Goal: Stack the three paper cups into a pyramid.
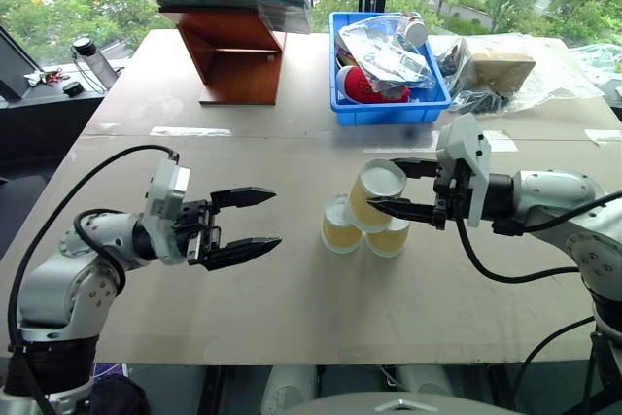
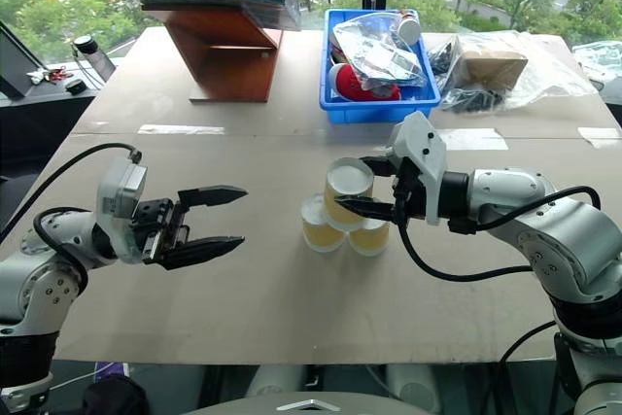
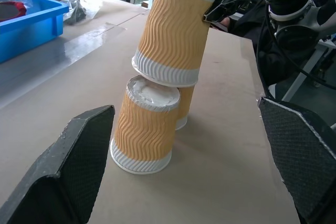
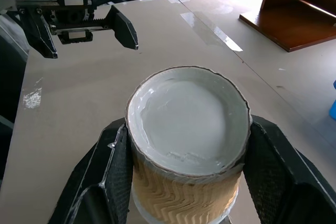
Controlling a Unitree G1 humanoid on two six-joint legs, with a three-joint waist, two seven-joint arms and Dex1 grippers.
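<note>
Two paper cups [image 1: 340,227] [image 1: 390,239] stand upside down, side by side, in the middle of the table. The third paper cup [image 1: 375,192] is tilted above them, its white base [image 4: 188,119] upward, with my right gripper [image 1: 391,189] shut on its sides. In the left wrist view its lower rim [image 3: 165,72] rests on the nearer cup [image 3: 146,129]. My left gripper [image 1: 275,219] hovers open to the left of the cups, apart from them, pointing at them with nothing between its fingers.
At the back of the table, a blue bin [image 1: 389,109] holds clear plastic bags and a red item. A wooden stand [image 1: 238,46] with books sits back left. A bagged cardboard box [image 1: 501,70] lies back right.
</note>
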